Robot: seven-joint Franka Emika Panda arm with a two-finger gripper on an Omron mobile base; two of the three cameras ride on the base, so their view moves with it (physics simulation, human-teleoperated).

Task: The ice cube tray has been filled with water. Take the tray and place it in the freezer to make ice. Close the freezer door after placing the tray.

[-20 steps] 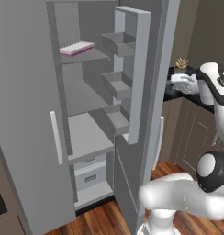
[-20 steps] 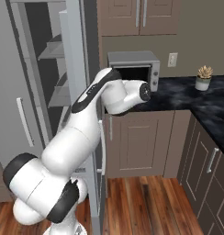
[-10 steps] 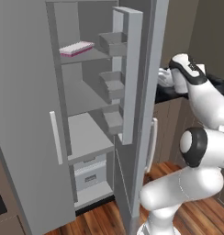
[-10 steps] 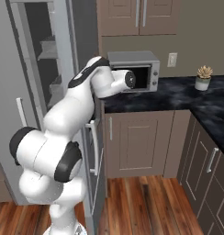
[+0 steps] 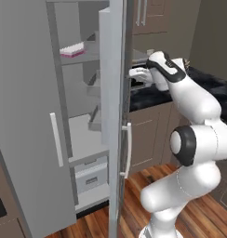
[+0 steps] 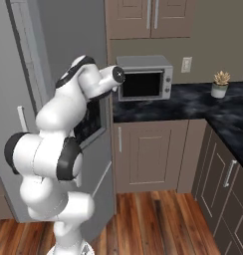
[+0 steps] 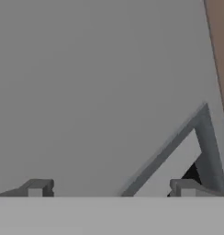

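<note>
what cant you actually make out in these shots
- Small pale pink ice cube tray on the freezer shelf, left base view: too small to tell any water in it.
- Gripper, hand view: two tips wide apart against the tall grey freezer door; contact with it unclear.
- Freezer interior, right base view: hidden behind the door and the white arm.
- Dispenser panel, right base view: partly covered by the arm.

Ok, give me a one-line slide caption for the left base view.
Open gripper at the outer face of the half-open freezer door; ice cube tray sits on an upper freezer shelf.

microwave (image 6: 143, 78) on black counter (image 6: 193, 102), potted plant (image 6: 221, 83)
</note>
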